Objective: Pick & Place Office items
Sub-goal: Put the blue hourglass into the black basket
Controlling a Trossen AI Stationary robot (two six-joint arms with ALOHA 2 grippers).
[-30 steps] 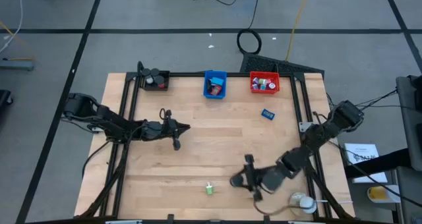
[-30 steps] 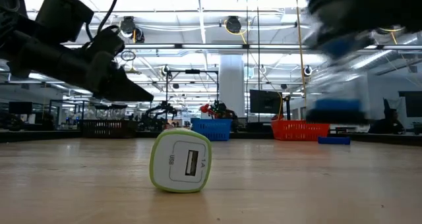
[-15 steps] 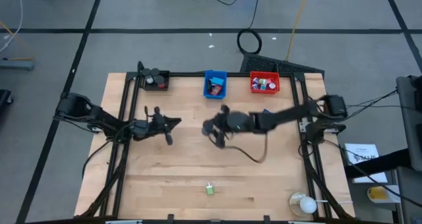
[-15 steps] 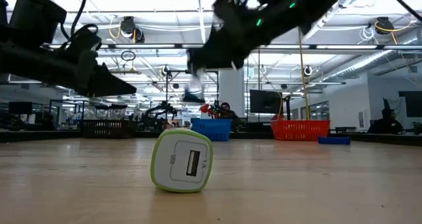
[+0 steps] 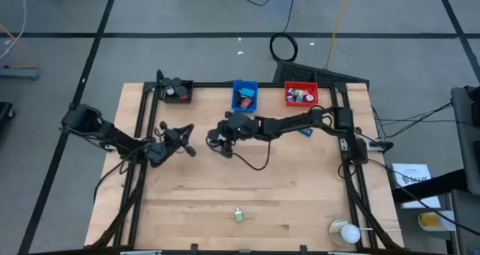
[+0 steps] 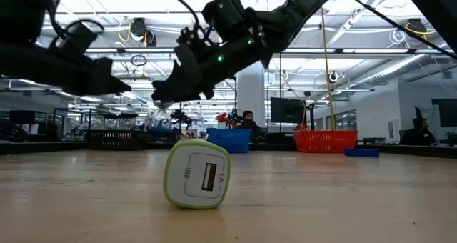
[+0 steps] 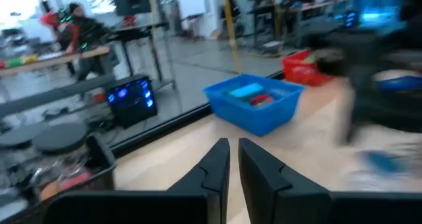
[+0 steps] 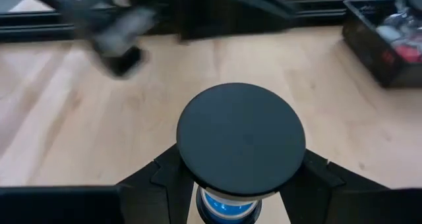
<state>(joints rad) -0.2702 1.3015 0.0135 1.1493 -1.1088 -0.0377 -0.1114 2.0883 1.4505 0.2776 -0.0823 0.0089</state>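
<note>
Between the fingers of the right gripper (image 8: 241, 201) sits a small round jar with a flat black lid and a blue band below it; the jaws are part open and closed against its sides. In the high view this gripper (image 5: 223, 135) is stretched across the middle of the table, just in front of the blue bin (image 5: 244, 96) and toward the black bin (image 5: 177, 91), which the right wrist view also shows close ahead.

The left gripper (image 7: 229, 161) has its fingers pressed nearly together with nothing between them. It hangs over the left part of the table (image 5: 174, 137), near the right gripper but apart from it.

Progress, judged from the layout:
- All three bins already contain items; the red bin (image 5: 301, 94) holds several coloured pieces.
- One item is in transit in the right gripper and is not yet released.
- Two items remain loose on the table: a small blue piece (image 5: 304, 130) just in front of the red bin, and a green-and-white USB charger block (image 5: 238, 215) near the front edge.

The task therefore appears to be in its later part, with roughly three placements left.
</note>
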